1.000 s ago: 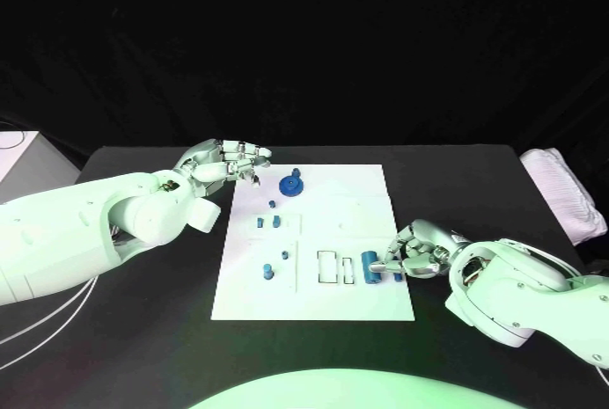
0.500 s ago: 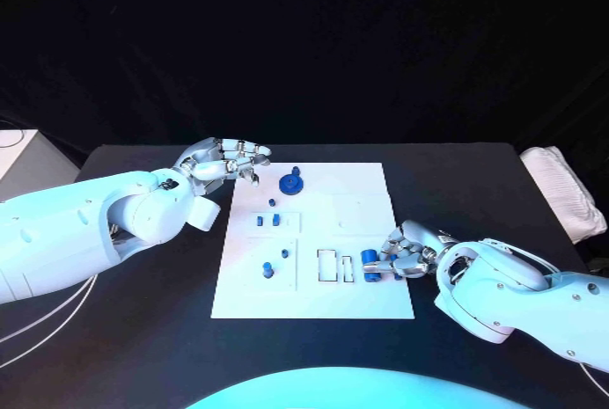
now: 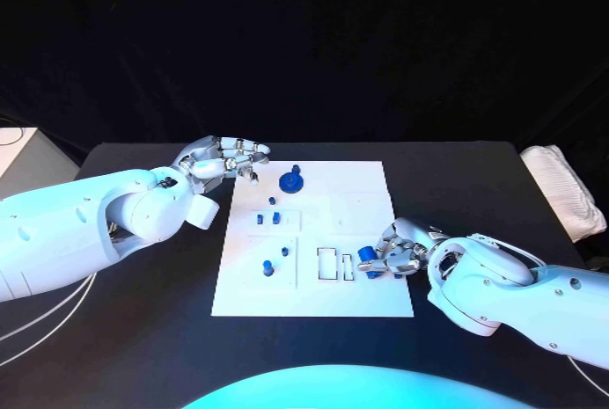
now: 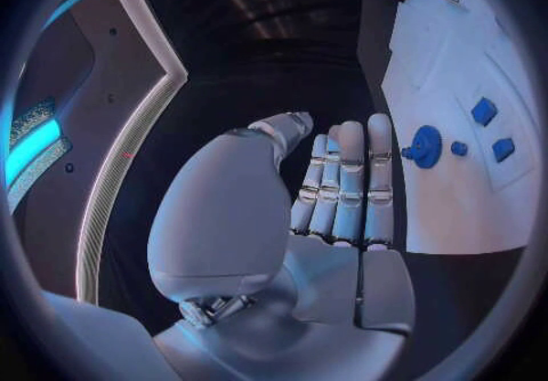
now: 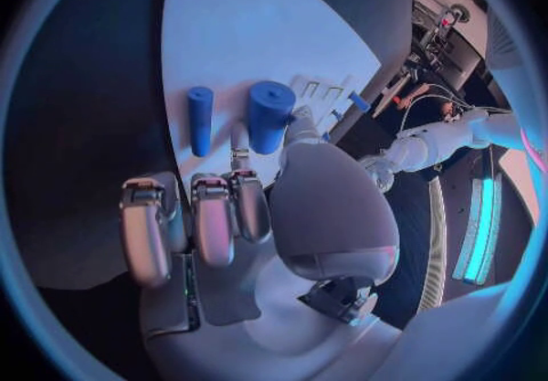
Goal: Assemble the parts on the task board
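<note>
The task board (image 3: pixel 318 242), a white plate, is lying in the middle of the black tabletop (image 3: pixel 482 180), carrying small blue parts. A round blue part with a knob (image 3: pixel 292 184) is sitting near the board's far edge, with a tiny blue piece (image 3: pixel 272 200) just in front of it. Two short blue pegs (image 3: pixel 267 220) are standing side by side in a square recess on the board's left half, and further toward the robot a small blue piece (image 3: pixel 284 251) and a longer blue peg (image 3: pixel 267 269) are lying in another recess. Two narrow rectangular slots (image 3: pixel 336 265) are showing near the board's near right area.

The right hand (image 3: pixel 396 249) is resting over the board's right edge, its fingers curling around a thick blue cylinder (image 5: pixel 268 115) and holding it just beside the slots. In the right wrist view a thinner blue peg (image 5: pixel 201 120) is lying on the board just beside that cylinder.

The left hand (image 3: pixel 229 160) is hovering at the board's far left corner, near the round part, its fingers (image 4: pixel 348 182) lying close together and bent slightly inward, holding nothing.
</note>
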`<action>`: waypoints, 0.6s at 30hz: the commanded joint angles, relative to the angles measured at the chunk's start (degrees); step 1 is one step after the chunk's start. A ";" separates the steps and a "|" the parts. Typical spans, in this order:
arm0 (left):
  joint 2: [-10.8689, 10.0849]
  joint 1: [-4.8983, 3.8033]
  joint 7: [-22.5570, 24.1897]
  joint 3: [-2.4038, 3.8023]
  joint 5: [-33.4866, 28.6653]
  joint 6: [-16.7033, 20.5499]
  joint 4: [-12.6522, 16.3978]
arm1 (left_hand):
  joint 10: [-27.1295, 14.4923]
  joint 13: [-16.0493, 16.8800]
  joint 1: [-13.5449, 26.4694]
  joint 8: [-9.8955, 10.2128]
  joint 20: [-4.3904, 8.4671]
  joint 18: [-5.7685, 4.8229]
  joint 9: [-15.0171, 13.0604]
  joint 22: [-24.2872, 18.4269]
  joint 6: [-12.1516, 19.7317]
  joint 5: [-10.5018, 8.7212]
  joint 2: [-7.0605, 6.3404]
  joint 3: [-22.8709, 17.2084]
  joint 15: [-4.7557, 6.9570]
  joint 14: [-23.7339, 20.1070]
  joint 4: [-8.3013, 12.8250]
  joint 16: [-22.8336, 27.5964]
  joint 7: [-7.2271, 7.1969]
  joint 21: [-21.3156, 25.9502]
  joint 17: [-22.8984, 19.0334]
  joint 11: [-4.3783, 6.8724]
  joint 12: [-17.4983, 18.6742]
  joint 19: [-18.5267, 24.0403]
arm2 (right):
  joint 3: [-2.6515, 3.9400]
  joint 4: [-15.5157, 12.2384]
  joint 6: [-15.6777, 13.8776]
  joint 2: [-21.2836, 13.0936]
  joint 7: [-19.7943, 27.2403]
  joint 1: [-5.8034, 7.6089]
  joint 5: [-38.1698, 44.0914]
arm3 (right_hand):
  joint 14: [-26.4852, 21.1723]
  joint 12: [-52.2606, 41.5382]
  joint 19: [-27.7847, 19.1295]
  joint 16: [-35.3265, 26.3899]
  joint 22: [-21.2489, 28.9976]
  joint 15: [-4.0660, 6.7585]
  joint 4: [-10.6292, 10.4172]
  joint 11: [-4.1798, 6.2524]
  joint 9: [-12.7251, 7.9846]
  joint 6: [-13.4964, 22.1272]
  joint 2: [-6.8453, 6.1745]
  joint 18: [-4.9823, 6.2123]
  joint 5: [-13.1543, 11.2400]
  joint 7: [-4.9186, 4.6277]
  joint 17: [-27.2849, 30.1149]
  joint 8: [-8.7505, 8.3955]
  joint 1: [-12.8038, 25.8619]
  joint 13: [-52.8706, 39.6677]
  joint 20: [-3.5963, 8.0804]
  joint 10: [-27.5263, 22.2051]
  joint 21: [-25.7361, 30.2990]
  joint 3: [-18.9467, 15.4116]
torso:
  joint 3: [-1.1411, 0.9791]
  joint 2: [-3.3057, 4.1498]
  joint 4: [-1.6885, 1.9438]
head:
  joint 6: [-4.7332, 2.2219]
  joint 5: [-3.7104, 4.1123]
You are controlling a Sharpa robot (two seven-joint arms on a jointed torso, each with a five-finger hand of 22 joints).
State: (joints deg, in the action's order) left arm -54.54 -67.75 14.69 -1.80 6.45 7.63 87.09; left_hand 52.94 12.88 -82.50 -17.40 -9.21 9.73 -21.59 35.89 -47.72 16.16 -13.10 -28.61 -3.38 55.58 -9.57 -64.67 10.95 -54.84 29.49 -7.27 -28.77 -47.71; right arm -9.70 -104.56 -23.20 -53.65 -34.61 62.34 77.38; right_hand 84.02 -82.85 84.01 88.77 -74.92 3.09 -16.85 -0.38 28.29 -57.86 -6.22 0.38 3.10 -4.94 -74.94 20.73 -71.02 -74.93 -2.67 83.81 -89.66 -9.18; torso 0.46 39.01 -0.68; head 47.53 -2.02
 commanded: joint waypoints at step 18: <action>0.20 -0.02 -0.07 0.03 -0.41 -1.13 0.02 | -0.29 -0.11 0.09 -0.26 -0.03 0.80 0.12 -0.12 0.46 0.20 0.29 0.35 -0.15 -0.14 -0.22 0.40 0.01 0.46 -0.09 -0.09 0.15 -0.31 | -0.26 -1.91 -7.24 -0.75 0.67 0.28 -11.67 | 5.67 -0.12 5.99 0.75 -15.08 0.53 0.29 0.20 -0.42 -0.52 1.11 -0.38 -0.11 0.39 -13.65 0.10 -5.71 -7.82 0.39 1.37 -0.34 7.72 | 0.01 -0.06 -0.04 | -0.63 0.03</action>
State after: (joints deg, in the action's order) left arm -54.47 -67.75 14.51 -1.80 6.37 7.55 87.02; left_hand 52.94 12.82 -82.50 -17.39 -9.21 9.73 -21.53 35.82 -47.72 16.16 -13.10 -28.45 -3.38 55.58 -9.73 -64.67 10.95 -54.62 29.49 -7.27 -28.77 -47.71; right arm -10.00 -106.13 -27.46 -54.34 -34.81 62.46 71.22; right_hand 84.02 -82.85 84.01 89.22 -74.91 3.09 -16.58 -0.39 27.61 -57.97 -5.94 0.38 2.95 -4.43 -74.93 20.63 -76.84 -74.92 -2.67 83.80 -89.66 -1.80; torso 0.44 38.89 -0.71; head 47.03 -2.02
